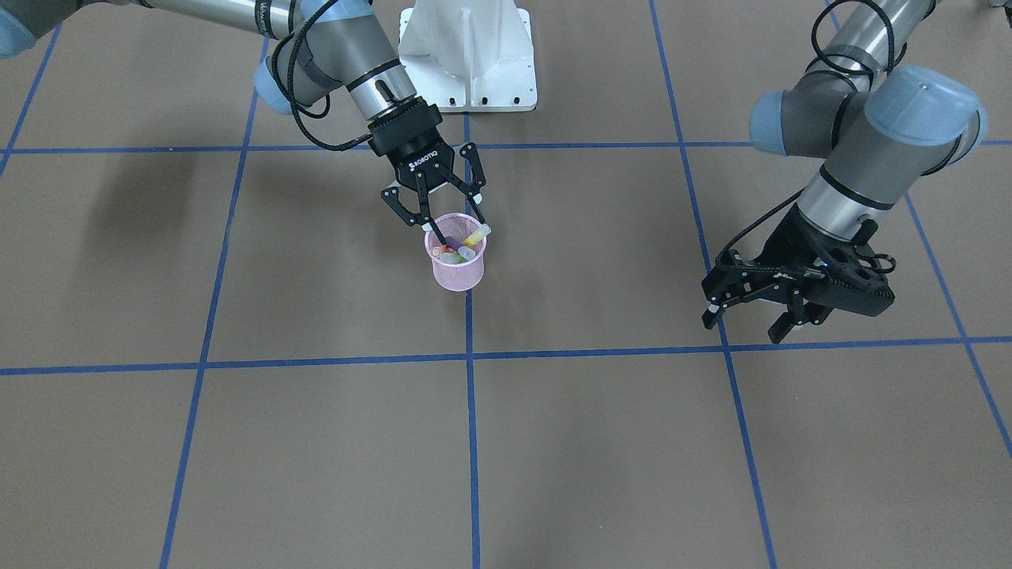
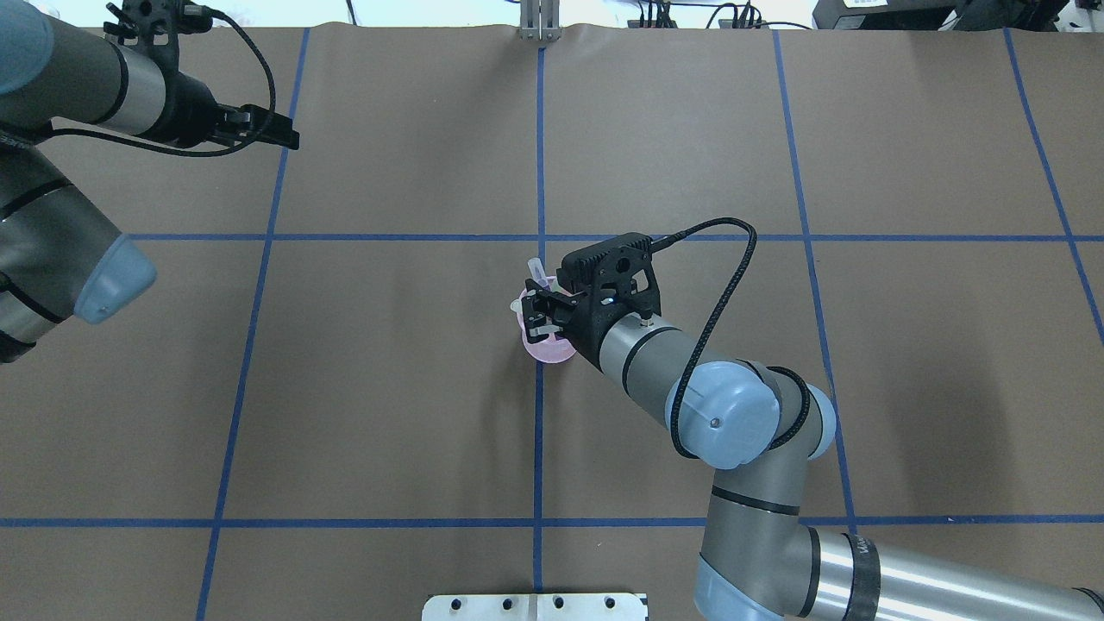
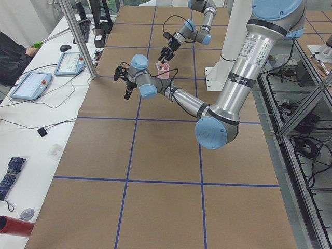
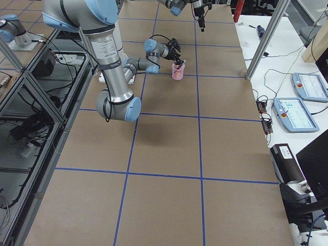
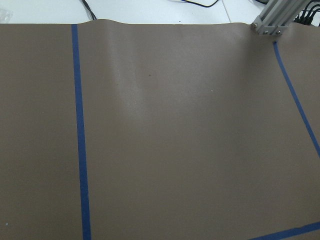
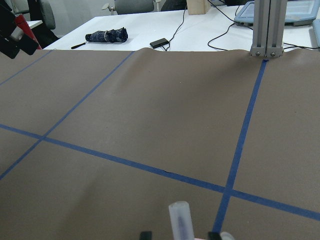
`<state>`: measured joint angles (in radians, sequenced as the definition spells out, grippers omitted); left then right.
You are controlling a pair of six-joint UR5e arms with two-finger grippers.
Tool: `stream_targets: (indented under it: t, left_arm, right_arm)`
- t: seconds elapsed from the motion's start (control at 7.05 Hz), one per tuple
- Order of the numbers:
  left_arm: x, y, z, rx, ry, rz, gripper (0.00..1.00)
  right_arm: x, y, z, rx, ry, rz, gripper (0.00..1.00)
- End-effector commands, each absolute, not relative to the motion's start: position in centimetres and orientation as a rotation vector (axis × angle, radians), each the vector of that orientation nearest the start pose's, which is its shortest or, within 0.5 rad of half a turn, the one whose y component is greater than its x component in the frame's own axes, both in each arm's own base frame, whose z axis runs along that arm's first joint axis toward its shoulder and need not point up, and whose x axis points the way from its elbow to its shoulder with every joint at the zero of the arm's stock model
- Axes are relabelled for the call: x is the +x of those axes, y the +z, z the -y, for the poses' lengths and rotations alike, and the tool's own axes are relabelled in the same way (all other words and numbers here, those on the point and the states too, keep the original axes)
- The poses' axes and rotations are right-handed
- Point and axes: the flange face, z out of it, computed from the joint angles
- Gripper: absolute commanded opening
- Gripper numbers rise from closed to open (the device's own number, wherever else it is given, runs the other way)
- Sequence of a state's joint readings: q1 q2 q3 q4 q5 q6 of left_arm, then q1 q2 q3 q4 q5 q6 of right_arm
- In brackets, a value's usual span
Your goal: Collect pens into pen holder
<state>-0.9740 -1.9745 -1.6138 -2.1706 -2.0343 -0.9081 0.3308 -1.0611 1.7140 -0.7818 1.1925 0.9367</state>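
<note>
**Pens seated in pen holder; right end effector over the rim, fingers apart**

1. The pen holder (image 1: pixel 458 275) stands upright on the worktop (image 1: pixel 601 442), on a blue tape line (image 1: pixel 472 332) that runs toward the robot's base.
2. The pens (image 1: pixel 457 249) sit inside it, cap ends up. Purple, orange and green ones are bunched within the rim. The yellow pen (image 1: pixel 477 234) leans outward, its end above the rim on the side toward the left arm.
3. The right end effector (image 1: pixel 455 220) reaches over the holder at a slant. Its fingers are spread. One tip is at the mouth among the pens and the other is beside the far rim. The right wrist view shows a pale cap (image 6: pixel 180 220) between the two tips. No clamping on it can be seen.
4. The left end effector (image 1: pixel 747 320) hovers over bare worktop, well apart from the holder. Its fingers are spread and carry nothing.
</note>
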Motion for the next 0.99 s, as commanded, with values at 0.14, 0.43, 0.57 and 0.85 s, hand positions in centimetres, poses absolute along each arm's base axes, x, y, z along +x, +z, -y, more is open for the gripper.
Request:
stream_targets:
  t: [0.14,0.43,0.57,0.85]
  left_arm:
    - [23.2,34.9,60.8,0.435,0.005,-0.99,0.99]
    - [16.9,36.1,62.5,0.343,0.032,-0.942,0.99]
    - [14.2,37.3,63.3,0.32,0.034,-0.884,0.99]
    - [7.9,40.4,64.1,0.359,0.134,-0.791,1.0]
  right_arm:
    - [-48.9,18.0,37.9,0.834,-0.019,1.078,0.99]
    - [-43.4,17.2,39.6,0.622,-0.035,0.936,1.0]
    - [-39.0,18.8,43.1,0.373,-0.004,0.856,1.0]
    - [-25.4,22.4,50.3,0.171,0.039,0.868,1.0]
